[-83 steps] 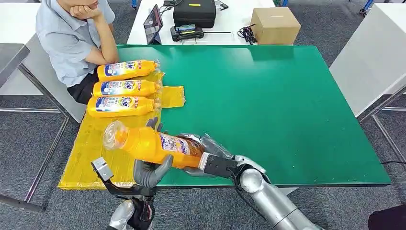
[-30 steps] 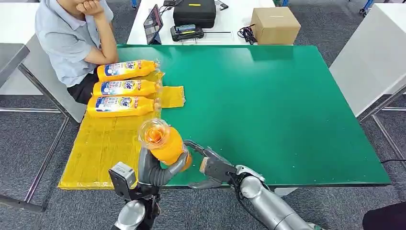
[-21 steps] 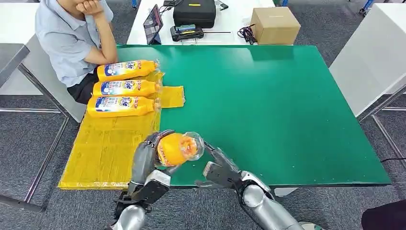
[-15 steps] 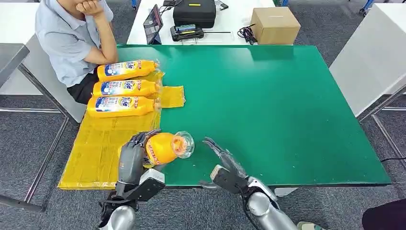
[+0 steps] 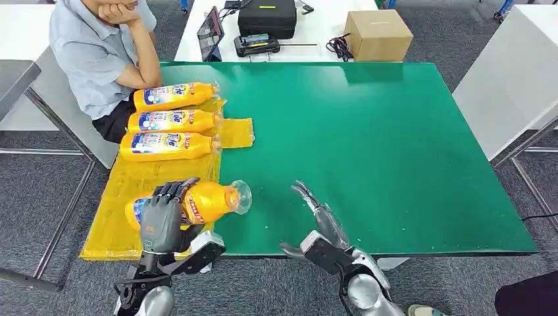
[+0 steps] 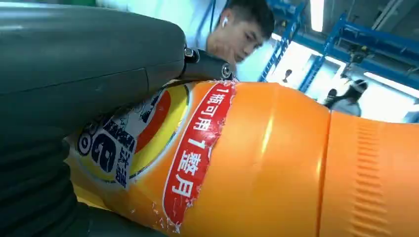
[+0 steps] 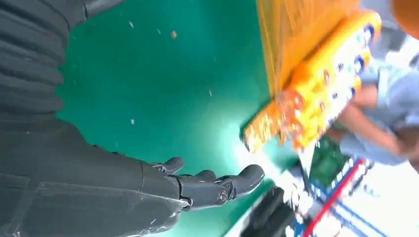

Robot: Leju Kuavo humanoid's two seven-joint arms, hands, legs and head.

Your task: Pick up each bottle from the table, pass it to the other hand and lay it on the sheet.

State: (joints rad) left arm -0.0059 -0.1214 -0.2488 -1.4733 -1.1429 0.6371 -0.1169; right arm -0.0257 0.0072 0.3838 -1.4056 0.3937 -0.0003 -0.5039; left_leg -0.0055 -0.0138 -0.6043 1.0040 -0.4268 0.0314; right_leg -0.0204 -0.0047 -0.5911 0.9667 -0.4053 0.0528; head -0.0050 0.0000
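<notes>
My left hand point(image 5: 162, 220) grips an orange bottle point(image 5: 197, 203) around its middle and holds it lying sideways over the near end of the yellow sheet point(image 5: 135, 191), clear cap toward the green table point(image 5: 381, 145). Up close, the bottle's label point(image 6: 148, 148) sits pressed against that hand point(image 6: 74, 74). Three more orange bottles point(image 5: 168, 120) lie side by side on the sheet's far end. My right hand point(image 5: 320, 227) hovers open over the table's near edge, fingers spread and holding nothing; the right wrist view shows it point(image 7: 197, 187) over green table point(image 7: 163, 84).
A person in a light blue shirt point(image 5: 99, 52) sits at the far left corner, close to the bottles. Behind the green table a white table holds a cardboard box point(image 5: 378, 34), a black case point(image 5: 266, 16) and a tablet point(image 5: 210, 31).
The bottle passed from my right hand to my left, swung cap-right, and moved left and down over the sheet. My right hand let go and drew back toward the table's near edge.
</notes>
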